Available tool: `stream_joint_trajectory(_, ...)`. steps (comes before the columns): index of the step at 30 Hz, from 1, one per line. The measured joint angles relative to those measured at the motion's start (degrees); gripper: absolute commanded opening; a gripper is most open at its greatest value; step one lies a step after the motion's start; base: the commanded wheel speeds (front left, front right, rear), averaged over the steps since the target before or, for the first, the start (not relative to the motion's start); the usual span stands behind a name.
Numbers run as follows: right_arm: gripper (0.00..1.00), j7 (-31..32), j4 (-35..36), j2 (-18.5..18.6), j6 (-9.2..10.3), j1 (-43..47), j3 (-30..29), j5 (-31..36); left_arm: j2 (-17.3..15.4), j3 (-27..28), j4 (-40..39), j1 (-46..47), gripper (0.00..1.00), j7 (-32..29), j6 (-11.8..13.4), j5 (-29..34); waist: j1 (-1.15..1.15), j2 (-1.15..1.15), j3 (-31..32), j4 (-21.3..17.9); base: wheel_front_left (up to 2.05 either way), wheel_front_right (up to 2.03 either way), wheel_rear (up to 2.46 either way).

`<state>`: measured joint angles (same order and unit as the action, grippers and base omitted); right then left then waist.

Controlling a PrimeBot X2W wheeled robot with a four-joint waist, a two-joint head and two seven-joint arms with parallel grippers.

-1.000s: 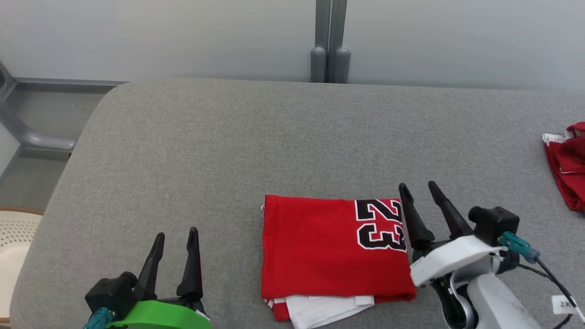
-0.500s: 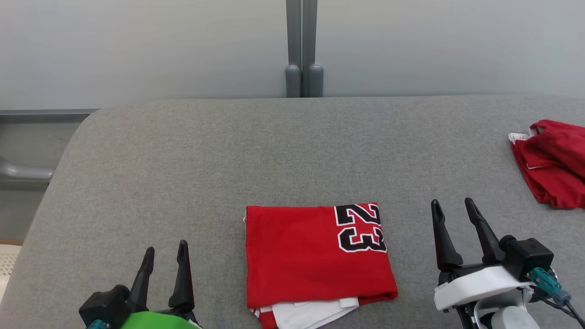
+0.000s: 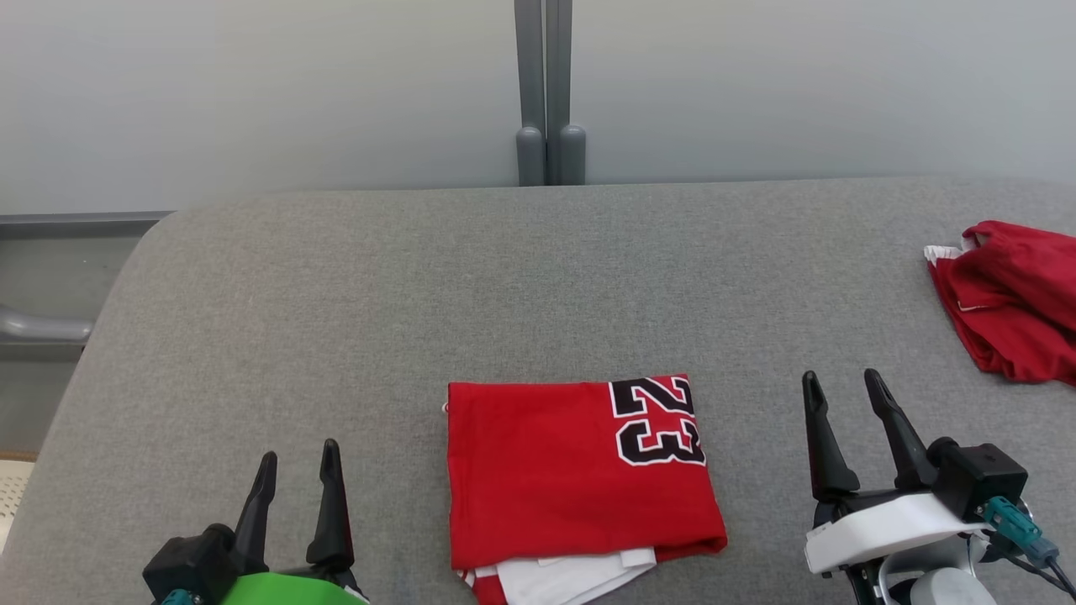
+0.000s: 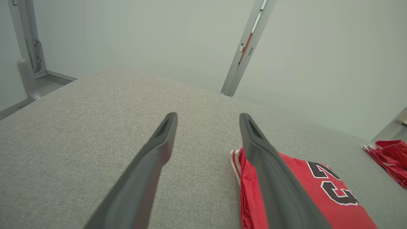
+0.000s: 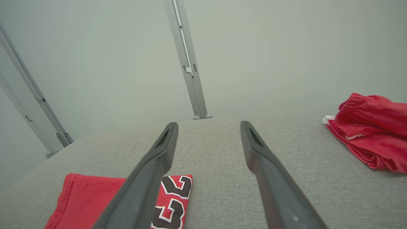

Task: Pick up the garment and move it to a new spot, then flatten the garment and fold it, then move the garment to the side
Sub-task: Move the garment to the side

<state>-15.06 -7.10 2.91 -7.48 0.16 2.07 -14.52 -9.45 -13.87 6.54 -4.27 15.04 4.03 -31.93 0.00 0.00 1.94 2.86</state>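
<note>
Jaws stood parted and empty on the left gripper (image 3: 299,454) and the right gripper (image 3: 841,378), which had drawn clear of the folded red number-23 jersey (image 3: 572,479) lying near the front edge of the grey fabric bench (image 3: 336,294) (folding looked finished, sideways move owed)

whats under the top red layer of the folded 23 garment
White fabric and a red-and-white striped edge stick out under the folded red garment with black 23 at its near edge. The rest underneath is covered.

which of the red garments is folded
The garment with the number 23, in the middle: flat with squared edges. The other garment, at the far right, is a crumpled heap.
</note>
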Motion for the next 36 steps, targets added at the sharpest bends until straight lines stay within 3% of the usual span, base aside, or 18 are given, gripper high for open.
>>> stream_joint_trajectory(5,1.00,1.0,-2.8,0.0,0.00,-0.1,-1.2,0.6,0.5,0.3,0.1,-0.1,1.00,0.0,-0.3,0.7,0.00,0.00,-0.1,0.6,0.00,0.00,0.00)
stream_joint_trajectory(11,1.00,11.8,-8.9,0.0,0.00,-2.9,-0.4,0.5,1.2,0.0,0.3,-0.1,1.00,0.0,-0.5,1.1,0.00,0.00,-0.7,2.0,0.00,0.00,0.00)
stream_joint_trajectory(16,1.00,17.2,-13.7,0.0,0.00,-5.1,1.4,-1.1,1.6,-0.3,0.5,-0.1,1.00,0.0,-0.6,1.2,0.00,0.00,-1.4,3.7,0.00,0.00,0.00)
stream_joint_trajectory(33,1.00,21.3,-28.6,1.2,0.00,-14.1,5.6,-7.0,2.6,0.2,2.0,0.9,1.00,0.1,-2.0,2.4,0.00,0.00,-4.8,10.1,0.00,0.00,0.00)
stream_joint_trajectory(35,0.42,21.1,-29.3,1.3,0.00,-14.5,6.5,-7.9,2.8,0.5,2.2,0.9,1.00,0.1,-2.1,2.6,0.00,0.00,-4.8,10.3,0.00,0.00,0.00)
stream_joint_trajectory(36,0.35,20.9,-29.5,1.3,0.00,-14.6,6.8,-8.5,2.8,0.6,2.2,0.9,1.00,0.1,-2.2,2.7,0.00,0.00,-4.7,10.3,0.00,0.00,0.00)
